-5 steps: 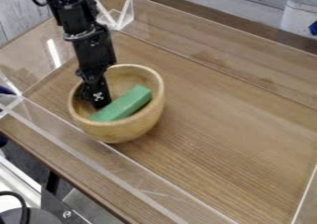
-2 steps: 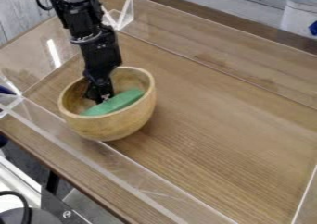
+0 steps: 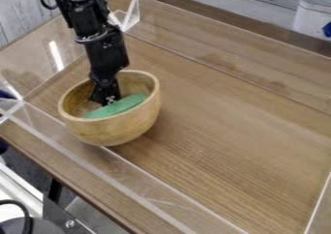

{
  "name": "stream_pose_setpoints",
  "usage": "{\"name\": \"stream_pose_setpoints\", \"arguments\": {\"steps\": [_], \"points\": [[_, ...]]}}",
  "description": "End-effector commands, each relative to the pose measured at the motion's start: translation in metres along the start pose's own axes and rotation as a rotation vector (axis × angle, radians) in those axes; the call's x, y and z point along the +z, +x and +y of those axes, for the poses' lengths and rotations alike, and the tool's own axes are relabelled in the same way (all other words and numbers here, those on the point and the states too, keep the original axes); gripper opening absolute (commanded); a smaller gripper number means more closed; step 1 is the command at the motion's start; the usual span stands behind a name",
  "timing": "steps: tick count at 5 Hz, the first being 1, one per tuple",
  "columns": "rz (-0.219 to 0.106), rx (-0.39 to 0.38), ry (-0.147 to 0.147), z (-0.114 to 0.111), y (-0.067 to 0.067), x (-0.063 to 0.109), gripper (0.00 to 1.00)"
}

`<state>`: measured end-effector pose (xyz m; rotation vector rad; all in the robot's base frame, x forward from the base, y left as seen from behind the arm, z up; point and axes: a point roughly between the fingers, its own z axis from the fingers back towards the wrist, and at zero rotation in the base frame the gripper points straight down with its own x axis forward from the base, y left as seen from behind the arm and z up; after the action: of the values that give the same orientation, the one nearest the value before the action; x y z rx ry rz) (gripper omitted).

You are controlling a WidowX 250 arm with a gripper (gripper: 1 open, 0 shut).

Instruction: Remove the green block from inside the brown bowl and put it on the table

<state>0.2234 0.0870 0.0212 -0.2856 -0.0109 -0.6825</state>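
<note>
**Item 1: hand**. On a black arm that reaches steeply down from the upper left, so the fingers clear the rim and get to the bowl floor. The fingers are drawn together at the left end of the block. The bowl wall and the hand's own body hide the tips, so I cannot tell from where I stand whether the block is pinched between them or only touched.

**Item 2: green block**. 1 flat bar, inside the bowl, lying across the floor with its right end towards the far-right wall. It is not lifted and no part shows above the rim. Its long side faces the hand, probably because that is the easiest part to catch in a curved hollow.

**Item 3: brown bowl**. 1 wooden bowl, upright on the tabletop near the front-left corner, close to the clear acrylic wall. Its rounded underside means it can slide or rock when pushed.

**Changes against the frame of 1 second ago:**
- The hand is lower and deeper in the bowl, with its fingers closed.
- The bowl sits a little further left and back, seemingly nudged by the descent.
- The block no longer leans high on the right wall and lies lower, nearer the middle.

**Status, as judged:** grasp stage. The lift-out and the placing on bare tabletop are not yet done.
</note>
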Motion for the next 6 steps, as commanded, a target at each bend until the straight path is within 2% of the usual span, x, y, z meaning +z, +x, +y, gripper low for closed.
{"name": "stream_pose_setpoints", "arguments": {"steps": [1,2,4,6], "points": [[0.003,0.009,-0.058,-0.009,0.001,-0.015,0.00],[-0.004,0.021,-0.073,-0.015,0.005,-0.019,0.00],[-0.012,-0.009,-0.134,-0.028,-0.002,-0.025,0.00],[-0.020,-0.066,-0.105,-0.027,-0.004,-0.028,0.00]]}}
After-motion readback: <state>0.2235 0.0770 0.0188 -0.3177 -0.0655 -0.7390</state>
